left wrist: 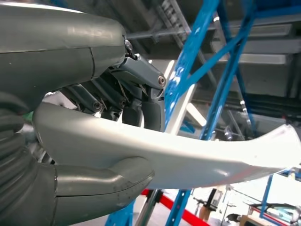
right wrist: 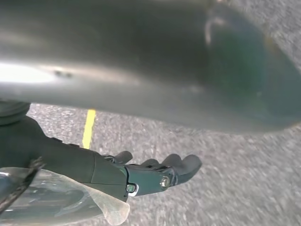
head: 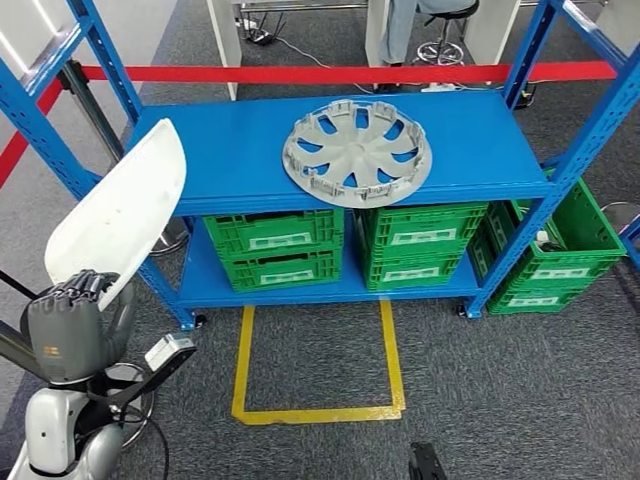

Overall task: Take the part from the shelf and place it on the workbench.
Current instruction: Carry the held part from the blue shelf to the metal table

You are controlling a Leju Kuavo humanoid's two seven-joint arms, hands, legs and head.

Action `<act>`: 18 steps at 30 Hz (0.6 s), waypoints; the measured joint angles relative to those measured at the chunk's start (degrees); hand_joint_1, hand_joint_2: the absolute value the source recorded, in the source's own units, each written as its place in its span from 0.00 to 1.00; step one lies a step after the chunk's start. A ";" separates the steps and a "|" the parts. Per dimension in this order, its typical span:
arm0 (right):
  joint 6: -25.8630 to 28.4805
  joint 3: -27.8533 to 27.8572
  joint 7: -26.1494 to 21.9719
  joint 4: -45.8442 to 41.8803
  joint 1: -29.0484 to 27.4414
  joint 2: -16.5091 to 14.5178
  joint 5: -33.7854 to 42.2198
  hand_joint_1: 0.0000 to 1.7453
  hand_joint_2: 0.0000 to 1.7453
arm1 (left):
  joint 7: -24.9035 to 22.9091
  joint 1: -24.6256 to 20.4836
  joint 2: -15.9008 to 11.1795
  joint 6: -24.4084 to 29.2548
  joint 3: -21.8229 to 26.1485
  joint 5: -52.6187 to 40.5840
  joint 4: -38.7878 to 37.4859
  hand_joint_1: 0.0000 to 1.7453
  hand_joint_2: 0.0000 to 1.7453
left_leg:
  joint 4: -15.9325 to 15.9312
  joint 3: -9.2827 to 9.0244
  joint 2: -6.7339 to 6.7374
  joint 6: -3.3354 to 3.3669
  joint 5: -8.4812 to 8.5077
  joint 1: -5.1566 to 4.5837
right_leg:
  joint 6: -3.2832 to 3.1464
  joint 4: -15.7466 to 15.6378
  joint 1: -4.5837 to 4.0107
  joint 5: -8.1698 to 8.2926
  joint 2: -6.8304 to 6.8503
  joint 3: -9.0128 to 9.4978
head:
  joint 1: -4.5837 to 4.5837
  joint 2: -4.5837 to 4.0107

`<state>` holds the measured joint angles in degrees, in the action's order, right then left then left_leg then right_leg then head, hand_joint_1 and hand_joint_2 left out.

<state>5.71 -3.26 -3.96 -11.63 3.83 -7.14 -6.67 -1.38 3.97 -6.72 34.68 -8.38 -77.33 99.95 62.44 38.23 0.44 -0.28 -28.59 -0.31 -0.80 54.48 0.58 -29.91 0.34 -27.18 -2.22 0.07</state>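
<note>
We have the white part [head: 121, 215] off the shelf [head: 249, 160]: our left hand [head: 72, 325] grips its lower edge, thumb under and fingers [left wrist: 106, 101] over, the part rising above it. Our right hand [right wrist: 149, 174] hangs loosely spread, holding nothing. Carrying it to the workbench remains.

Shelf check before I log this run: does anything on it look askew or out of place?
The grey wheel cover lies flat on the top shelf, its rim slightly overhanging the front edge. The green crates sit squarely below.
</note>
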 joint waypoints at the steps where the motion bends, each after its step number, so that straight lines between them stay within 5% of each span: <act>1: 0.20 0.01 -0.05 0.00 0.00 -0.02 -0.19 0.00 0.00 | 0.05 0.11 -0.02 -0.11 0.16 0.04 0.02 0.97 1.00 | 3.75 0.76 -0.04 -0.30 -2.93 0.16 | -0.18 0.21 -0.02 0.60 0.01 -0.93 | 0.12 0.00; 3: 0.39 0.01 -0.10 0.00 0.00 -0.05 -0.50 0.00 0.00 | 0.11 0.41 -0.03 -0.19 0.39 0.16 0.03 0.97 1.00 | 10.32 1.34 -0.04 -0.74 -5.50 0.47 | -0.16 0.85 -0.05 1.64 0.06 -2.91 | 0.19 0.00; 4: 0.43 0.01 -0.10 0.00 0.00 -0.06 -0.60 0.00 0.00 | 0.14 0.54 -0.03 -0.19 0.48 0.20 0.05 0.97 1.00 | 11.13 0.60 -0.04 -0.84 -4.67 0.59 | -0.09 1.26 -0.05 2.07 0.08 -3.89 | 0.20 0.00; 6: 0.43 0.01 -0.10 -0.01 0.01 -0.10 -0.68 0.00 0.00 | 0.19 0.68 -0.03 -0.19 0.63 0.28 0.19 0.97 1.00 | 7.11 -3.45 -0.08 -0.84 -1.51 0.81 | 0.19 2.15 -0.03 2.84 0.05 -5.79 | 0.21 0.00; 9: 0.42 0.01 -0.18 -0.02 0.03 -0.22 -0.70 0.00 0.00 | 0.21 0.69 -0.03 -0.18 0.82 0.29 0.59 0.97 1.00 | -4.12 -10.67 -0.35 -0.18 -1.56 0.67 | 1.09 2.97 -0.15 4.05 -0.07 -7.55 | 0.18 0.00; 12: 0.41 0.01 -0.26 -0.02 -0.02 -0.29 -0.70 0.00 0.00 | 0.22 0.73 -0.02 -0.19 1.05 0.28 0.75 0.97 1.00 | -6.70 -11.09 -0.32 0.84 -1.68 0.41 | 2.37 2.88 0.02 5.19 -0.13 -8.42 | 0.15 0.00; 14: 0.41 0.00 -0.25 -0.02 -0.13 -0.29 -0.71 0.00 0.00 | 0.22 0.72 0.04 -0.20 1.12 0.28 0.78 0.97 1.00 | -7.03 -10.17 -0.05 1.76 -0.59 0.54 | 2.98 4.79 0.08 2.58 -0.21 -9.55 | 0.01 0.00; 17: 0.41 -0.02 -0.26 -0.02 -0.10 -0.29 -0.71 0.00 0.00 | 0.22 0.78 0.12 -0.21 1.15 0.28 0.85 0.97 1.00 | -6.91 -8.04 0.17 2.50 1.09 0.41 | 3.42 15.32 0.11 -4.98 -0.25 -12.53 | -0.22 0.00; 18: 0.41 -0.02 -0.26 -0.02 -0.09 -0.29 -0.71 0.00 0.00 | 0.22 0.80 0.13 -0.21 1.16 0.28 0.86 0.97 1.00 | -6.74 -7.24 0.21 2.54 1.60 0.31 | 3.49 18.44 0.10 -5.89 -0.25 -13.00 | -0.22 0.00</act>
<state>6.12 -3.28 -4.22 -11.65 3.73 -7.43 -7.38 -1.16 4.77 -6.60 34.47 -7.22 -77.05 100.80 55.70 31.00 0.65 2.26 -26.99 0.01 2.69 72.91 0.68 -35.80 0.09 -40.18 -2.44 0.07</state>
